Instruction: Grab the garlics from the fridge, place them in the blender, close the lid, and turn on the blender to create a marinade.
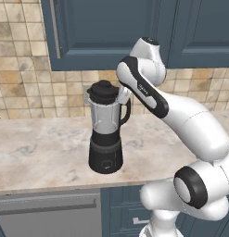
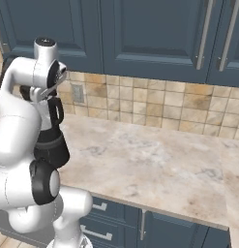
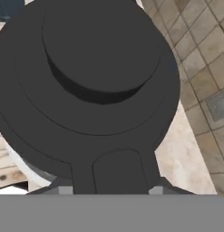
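The blender (image 1: 105, 139) stands on the marble counter (image 1: 41, 148), a black base with a front dial under a clear jar with a side handle. The black domed lid (image 1: 102, 90) sits on the jar's mouth. My gripper (image 1: 122, 96) reaches in from the right at lid height. In the hand view the lid (image 3: 95, 72) looms close, and its side tab lies between the tips of my gripper (image 3: 111, 190), which is shut on it. In the right base view my arm covers most of the blender (image 2: 53, 147). The garlics and the fridge are out of view.
Blue upper cabinets (image 1: 111, 28) hang above a tan tiled backsplash with a wall outlet (image 2: 78, 93). The counter (image 2: 155, 160) runs wide to the blender's right. A grey dishwasher front (image 1: 46, 213) sits below the counter edge, beside blue drawers (image 2: 116, 218).
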{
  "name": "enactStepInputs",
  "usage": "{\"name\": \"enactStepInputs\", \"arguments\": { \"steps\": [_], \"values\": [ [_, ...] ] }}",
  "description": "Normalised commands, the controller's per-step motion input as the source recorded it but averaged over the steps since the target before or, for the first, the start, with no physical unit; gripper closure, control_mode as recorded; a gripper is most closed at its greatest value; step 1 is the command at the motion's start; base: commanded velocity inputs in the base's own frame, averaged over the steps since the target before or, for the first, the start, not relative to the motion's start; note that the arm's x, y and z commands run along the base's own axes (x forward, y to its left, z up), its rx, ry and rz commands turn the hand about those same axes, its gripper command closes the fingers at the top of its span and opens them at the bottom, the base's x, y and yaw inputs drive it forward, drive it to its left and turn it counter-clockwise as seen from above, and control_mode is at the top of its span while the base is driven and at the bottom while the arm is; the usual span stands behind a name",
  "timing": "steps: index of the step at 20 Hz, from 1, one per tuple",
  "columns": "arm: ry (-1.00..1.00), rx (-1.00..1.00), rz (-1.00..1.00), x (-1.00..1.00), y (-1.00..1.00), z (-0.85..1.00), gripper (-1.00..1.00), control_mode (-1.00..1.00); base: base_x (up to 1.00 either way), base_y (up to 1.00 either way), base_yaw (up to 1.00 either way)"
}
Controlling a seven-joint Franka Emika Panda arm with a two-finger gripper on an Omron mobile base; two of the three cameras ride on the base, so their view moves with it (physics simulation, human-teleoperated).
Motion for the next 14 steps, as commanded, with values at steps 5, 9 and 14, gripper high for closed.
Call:
{"name": "enactStepInputs", "arguments": {
  "steps": [5, 9, 14],
  "values": [
    [0.00, 0.00, 0.20, 0.00, 0.04, 0.00, 1.00, -1.00, 0.00, 0.00, 0.00],
    [0.01, -0.09, -0.02, 0.16, -0.31, 0.00, 1.00, -1.00, 0.00, 0.00, 0.00],
    [0.04, -0.14, -0.10, 0.04, -0.08, 0.00, 1.00, -1.00, 0.00, 0.00, 0.00]
  ]
}}
